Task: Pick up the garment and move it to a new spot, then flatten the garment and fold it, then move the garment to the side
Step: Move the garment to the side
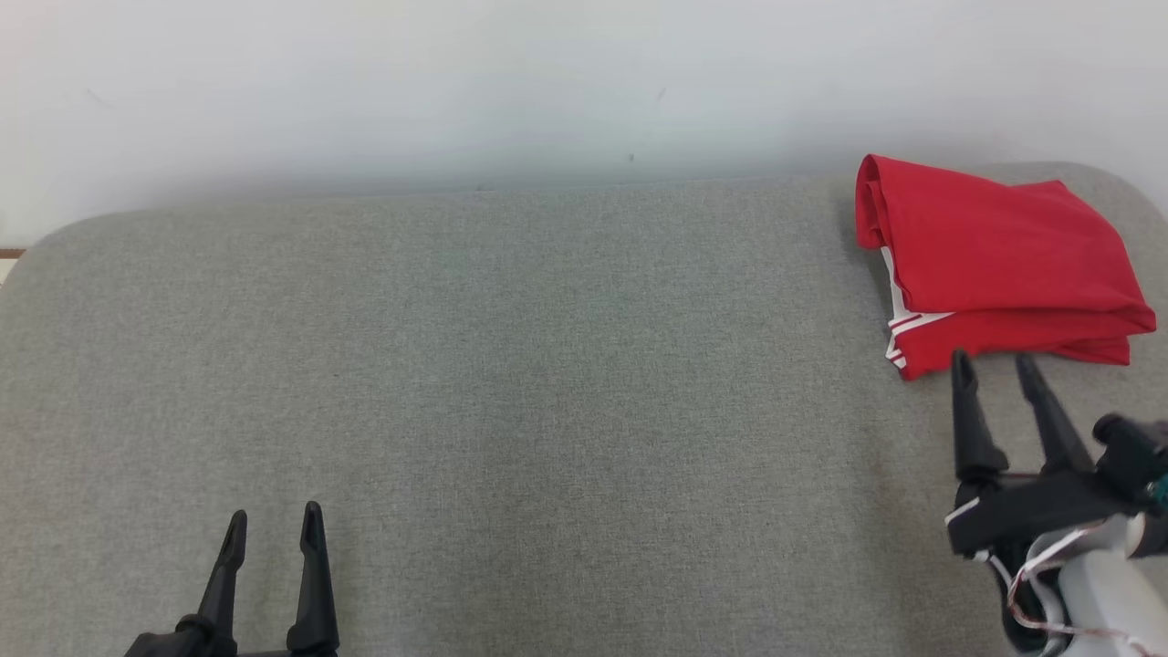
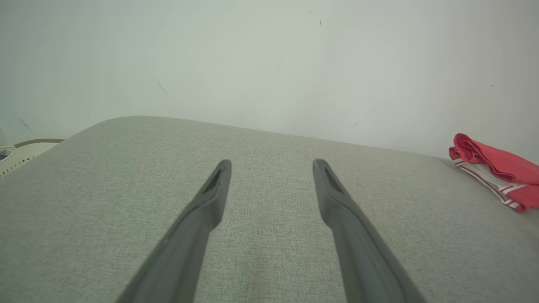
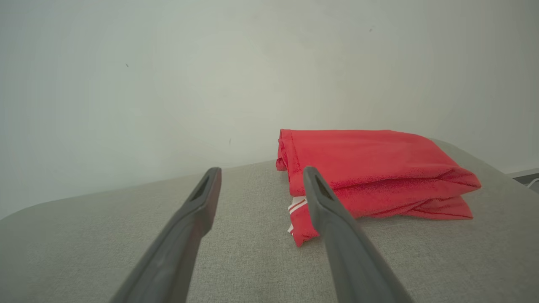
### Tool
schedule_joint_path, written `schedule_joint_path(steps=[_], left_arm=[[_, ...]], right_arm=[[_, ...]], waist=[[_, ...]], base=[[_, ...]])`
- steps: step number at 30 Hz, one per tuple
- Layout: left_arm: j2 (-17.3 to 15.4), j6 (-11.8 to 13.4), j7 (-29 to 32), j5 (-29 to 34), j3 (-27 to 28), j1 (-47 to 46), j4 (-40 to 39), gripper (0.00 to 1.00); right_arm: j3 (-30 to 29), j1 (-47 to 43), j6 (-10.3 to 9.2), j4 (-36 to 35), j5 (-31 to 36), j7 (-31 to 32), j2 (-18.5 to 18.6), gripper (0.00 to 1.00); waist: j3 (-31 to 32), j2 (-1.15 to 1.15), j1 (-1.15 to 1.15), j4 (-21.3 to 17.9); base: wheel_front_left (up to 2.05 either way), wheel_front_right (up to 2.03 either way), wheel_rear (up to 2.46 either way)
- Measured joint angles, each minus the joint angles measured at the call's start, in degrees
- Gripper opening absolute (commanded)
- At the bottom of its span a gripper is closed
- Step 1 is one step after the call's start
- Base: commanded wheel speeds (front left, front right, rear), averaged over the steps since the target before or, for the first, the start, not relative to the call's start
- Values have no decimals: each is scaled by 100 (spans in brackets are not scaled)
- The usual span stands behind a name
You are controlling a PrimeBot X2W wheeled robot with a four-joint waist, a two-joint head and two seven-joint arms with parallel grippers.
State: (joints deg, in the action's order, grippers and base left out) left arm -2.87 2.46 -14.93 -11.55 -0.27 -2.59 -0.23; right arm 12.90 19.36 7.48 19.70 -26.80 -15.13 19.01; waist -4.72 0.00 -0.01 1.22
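The garment (image 1: 995, 260) is red with white stripes and lies folded at the far right of the grey table (image 1: 547, 365). My right gripper (image 1: 995, 360) stands open just in front of its near edge, nothing between the fingers. In the right wrist view the garment (image 3: 370, 168) lies just beyond my right gripper (image 3: 261, 179), its striped corner beside the right finger. My left gripper (image 1: 274, 525) is open at the lower left, far from the cloth. From the left wrist, the garment (image 2: 497, 172) shows at the right edge, far to the right of the open left gripper (image 2: 271, 166).
A pale wall (image 1: 547, 82) rises directly behind the table's far edge. The table's corners are rounded, and the garment sits close to the far right corner. A pale object (image 2: 17, 153) lies beyond the table's edge in the left wrist view.
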Motion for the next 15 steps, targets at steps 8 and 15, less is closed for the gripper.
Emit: schedule_joint_path(steps=[8, 15], left_arm=[[0, -7, -1, 12, 11, 69, 66, 100], [-1, 45, -1, 26, 41, 222, 110, 100]], right_arm=[[-134, -672, 0, -500, 263, 0, -437, 100], [-278, -1321, 0, -865, 756, 0, -777, 100]], waist=[[154, 0, 1, 58], [377, 0, 1, 134]], base=[[0, 0, 0], [0, 0, 0]])
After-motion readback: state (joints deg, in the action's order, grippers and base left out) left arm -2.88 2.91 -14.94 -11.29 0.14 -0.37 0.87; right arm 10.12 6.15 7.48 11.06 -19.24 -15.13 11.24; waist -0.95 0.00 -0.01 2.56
